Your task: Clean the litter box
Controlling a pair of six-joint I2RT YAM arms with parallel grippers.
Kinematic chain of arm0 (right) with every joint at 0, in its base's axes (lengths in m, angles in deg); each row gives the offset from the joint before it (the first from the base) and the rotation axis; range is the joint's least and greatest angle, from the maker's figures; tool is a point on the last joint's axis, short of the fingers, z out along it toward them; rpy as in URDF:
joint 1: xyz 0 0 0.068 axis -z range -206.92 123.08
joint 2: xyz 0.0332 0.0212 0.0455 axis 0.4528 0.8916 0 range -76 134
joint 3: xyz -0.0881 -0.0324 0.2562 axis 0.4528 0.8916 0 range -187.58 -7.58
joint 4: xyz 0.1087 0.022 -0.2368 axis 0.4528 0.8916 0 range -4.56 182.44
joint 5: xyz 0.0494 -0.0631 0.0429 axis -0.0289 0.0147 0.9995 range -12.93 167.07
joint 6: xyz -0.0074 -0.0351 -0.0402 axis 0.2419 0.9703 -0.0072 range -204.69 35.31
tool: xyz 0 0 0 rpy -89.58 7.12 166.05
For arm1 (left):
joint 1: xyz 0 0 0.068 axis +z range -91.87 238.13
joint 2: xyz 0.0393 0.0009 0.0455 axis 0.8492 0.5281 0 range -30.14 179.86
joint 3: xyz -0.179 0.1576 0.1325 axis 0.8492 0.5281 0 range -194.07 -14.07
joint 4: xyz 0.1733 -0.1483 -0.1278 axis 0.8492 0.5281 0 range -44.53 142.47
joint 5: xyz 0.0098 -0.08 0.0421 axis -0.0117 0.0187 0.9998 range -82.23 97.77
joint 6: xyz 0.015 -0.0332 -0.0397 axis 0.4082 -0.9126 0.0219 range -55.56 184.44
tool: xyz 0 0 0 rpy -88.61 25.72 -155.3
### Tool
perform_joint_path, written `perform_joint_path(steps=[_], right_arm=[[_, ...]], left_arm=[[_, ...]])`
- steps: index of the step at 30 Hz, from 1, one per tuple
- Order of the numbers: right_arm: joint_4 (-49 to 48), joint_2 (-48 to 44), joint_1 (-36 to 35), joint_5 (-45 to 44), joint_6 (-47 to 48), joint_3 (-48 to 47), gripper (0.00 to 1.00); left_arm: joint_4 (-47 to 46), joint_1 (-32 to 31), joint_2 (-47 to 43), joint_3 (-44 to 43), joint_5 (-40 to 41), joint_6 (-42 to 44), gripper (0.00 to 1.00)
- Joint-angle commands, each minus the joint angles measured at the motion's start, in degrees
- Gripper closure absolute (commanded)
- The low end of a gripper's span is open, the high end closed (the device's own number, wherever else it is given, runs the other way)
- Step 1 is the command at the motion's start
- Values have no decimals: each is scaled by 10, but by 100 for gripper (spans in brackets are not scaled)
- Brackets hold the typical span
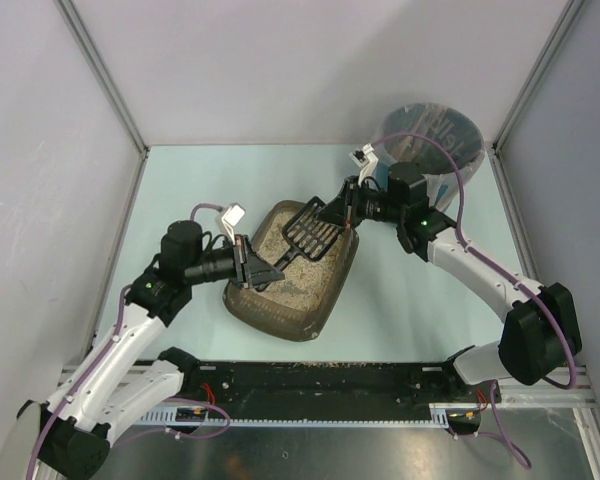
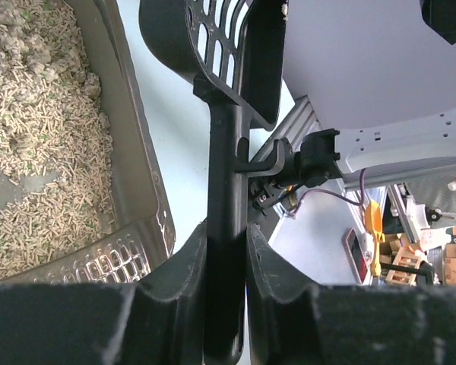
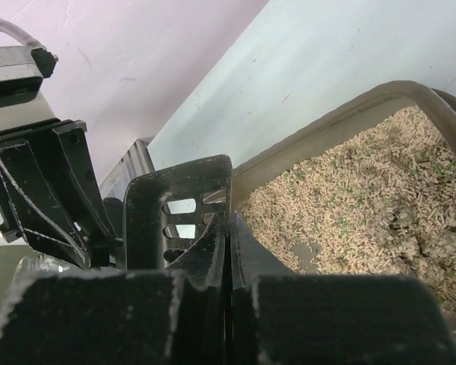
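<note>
One scoop pinched in both left hand [image 1: 255, 265] and right hand [image 1: 332, 213], litter box [image 1: 272, 320] beneath, bin [image 1: 458, 140] beyond

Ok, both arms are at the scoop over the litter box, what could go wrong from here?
The left gripper and right gripper both look shut on the scoop; if one arm moves before the other lets go, it could twist or drop. The bin sits apart from the litter box, so carried litter could spill on the table.
</note>
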Motion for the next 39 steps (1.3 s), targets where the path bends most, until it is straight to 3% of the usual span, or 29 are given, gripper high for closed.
perform_joint_path(steps=[1, 2, 4, 5, 8, 12, 19, 28, 39], right_arm=[[-2, -13, -4, -19, 26, -2, 100], [1, -16, -5, -25, 29, -2, 95], [6, -25, -7, -36, 37, -3, 74], [7, -27, -7, -41, 38, -2, 56], [13, -51, -7, -69, 42, -2, 30], [21, -93, -5, -113, 47, -2, 19], [47, -187, -1, -208, 58, -2, 19], [105, -237, 1, -285, 54, -2, 20], [182, -287, 2, -412, 66, -2, 20]], left_arm=[[-26, 6, -6, 9, -22, -17, 100], [-27, 7, -9, 9, -20, -18, 100], [-28, 13, -16, 11, -11, -25, 100], [-28, 16, -18, 15, -10, -30, 100], [-27, 35, -28, 25, -7, -54, 100], [-27, 63, -44, 56, 10, -112, 100], [-1, 77, -33, 98, 54, -204, 100], [100, 72, -15, 86, 177, -274, 100], [173, 61, 69, 52, 167, -279, 100]])
